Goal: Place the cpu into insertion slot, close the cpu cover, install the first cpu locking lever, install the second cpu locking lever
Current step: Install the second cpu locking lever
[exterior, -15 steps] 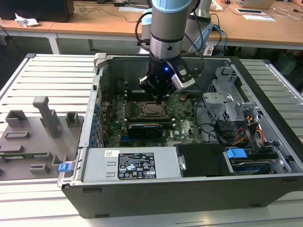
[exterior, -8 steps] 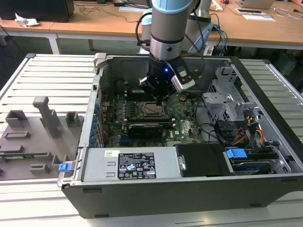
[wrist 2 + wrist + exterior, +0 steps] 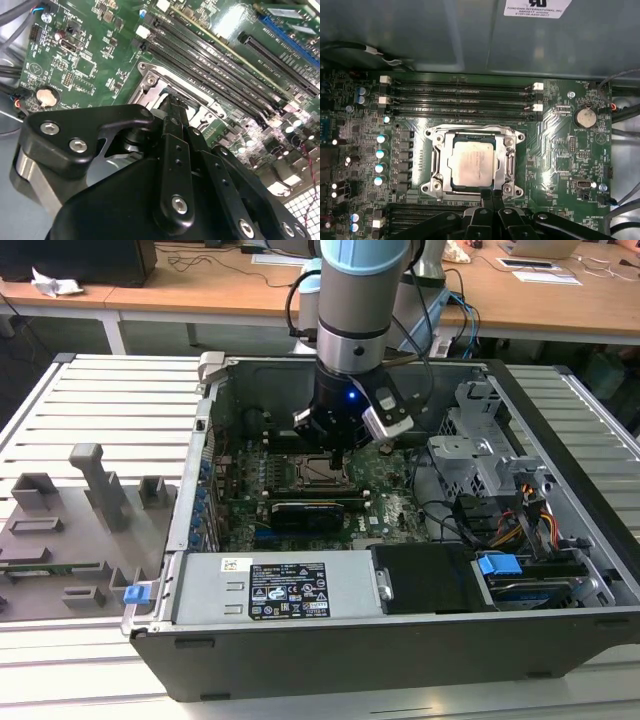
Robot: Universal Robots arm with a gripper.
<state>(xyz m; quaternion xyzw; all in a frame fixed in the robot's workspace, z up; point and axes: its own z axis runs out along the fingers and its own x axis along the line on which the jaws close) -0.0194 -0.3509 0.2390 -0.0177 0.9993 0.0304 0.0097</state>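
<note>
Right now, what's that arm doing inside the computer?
A robot arm is reaching down into an open computer case, working at the processor socket on the green motherboard. The cpu already lies flat in the insertion slot, its silvery face up, and the cpu cover appears to be folded down around it. The gripper sits with its jaws pressed together at the socket's edge, holding nothing that I can see.

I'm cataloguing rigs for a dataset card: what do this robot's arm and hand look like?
The arm is a thick silver-grey metal cylinder with a pale blue joint cap on top and a black lower wrist section carrying a small blue light. Black cables loop beside it, and a small grey box camera is mounted at the wrist. The hand is matte black, with bolted linkage bars, silver screw heads and narrow fingers.
</note>
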